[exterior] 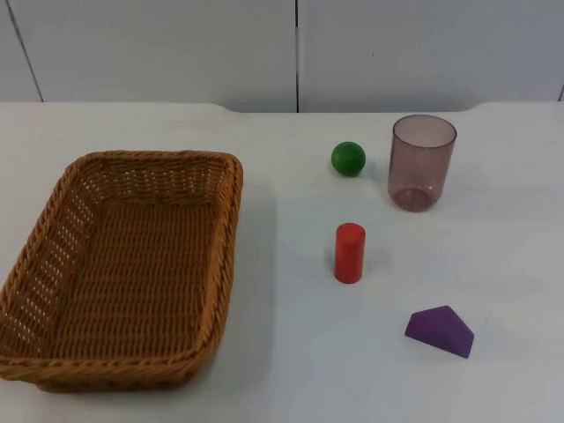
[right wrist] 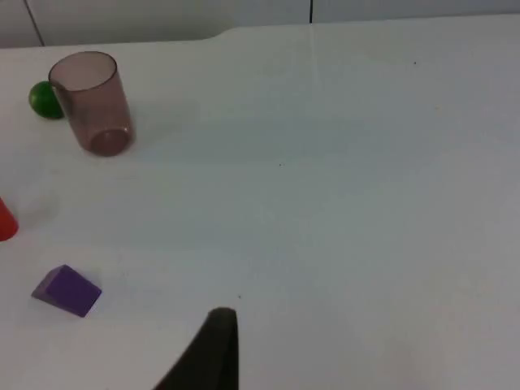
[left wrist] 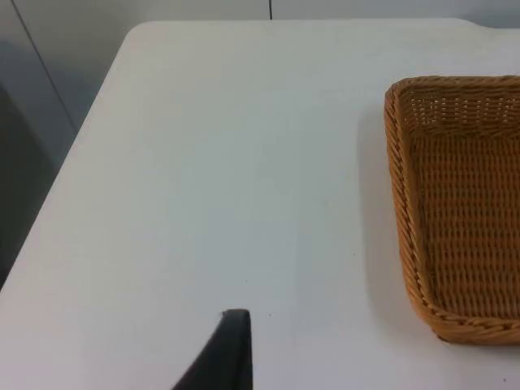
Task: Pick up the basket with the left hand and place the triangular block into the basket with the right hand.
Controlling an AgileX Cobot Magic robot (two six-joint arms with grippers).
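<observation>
Basket [exterior: 123,264]: resting empty on the desk [exterior: 291,370], not yet lifted.
Triangular block [exterior: 439,331]: lying well apart from the basket, near the red cylinder [exterior: 349,253].
Left claw [left wrist: 231,349], right claw [right wrist: 213,345]: waiting above bare desk; opening impossible to tell.
Risk: possibly toppling the cylinder while reaching; possibly slipping on sloped faces.

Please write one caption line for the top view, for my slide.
Empty brown wicker basket beside green ball, translucent purple cup, red cylinder and purple triangular block.

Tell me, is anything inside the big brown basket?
No. The basket holds nothing; its woven bottom shows bare. The purple triangular block lies outside on the table.
</observation>
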